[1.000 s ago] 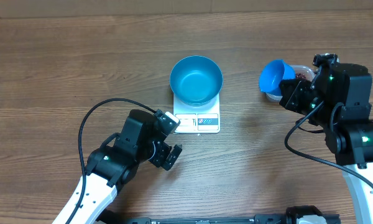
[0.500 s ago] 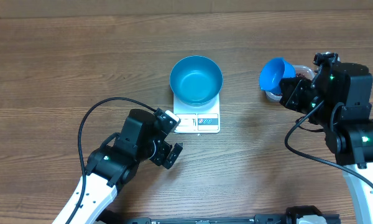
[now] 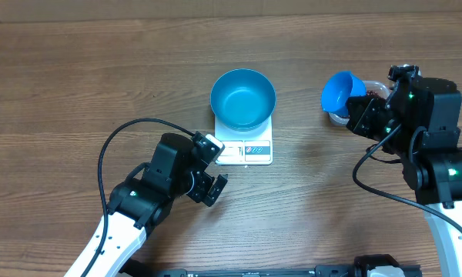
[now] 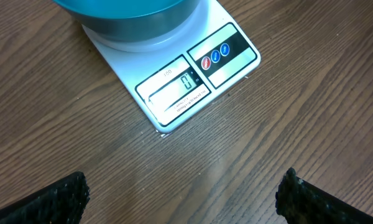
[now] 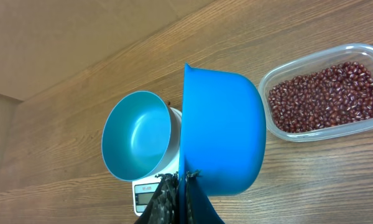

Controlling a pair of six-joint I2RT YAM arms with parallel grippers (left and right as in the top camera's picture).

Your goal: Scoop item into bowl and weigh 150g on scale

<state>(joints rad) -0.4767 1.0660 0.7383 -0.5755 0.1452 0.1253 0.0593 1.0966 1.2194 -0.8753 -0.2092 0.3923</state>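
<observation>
A wooden tabletop (image 3: 77,77) carries everything, and the working things are gathered in its middle and at its right side, within reach of both arms.

The blue bowl (image 3: 242,98) is seated on the white scale (image 3: 246,150) near the centre. It covers the back of the platform, so whatever is tipped into it will be weighed directly. The bowl is seen to be empty.

At the right, a clear plastic tub (image 5: 326,93) is set well apart from the scale, and the dark red beans (image 5: 323,93) are all found inside it. None have been transferred yet.

The left gripper (image 3: 215,168) is held just in front of the scale with its jaws spread fully wide and nothing between them. It is judged to be parked there so that the wrist camera is kept on the readout.

The right gripper (image 5: 177,193) is closed tight on the narrow end of a small blue scoop (image 5: 224,130). The scoop is held on edge above the tabletop, at the tub's near end, between tub and bowl. No beans are seen in it from overhead, so it is judged to be poised for a first dip.

The scale's display (image 4: 174,90) is left uncovered at the front edge, and a zero is shown on it with the bowl already aboard.
</observation>
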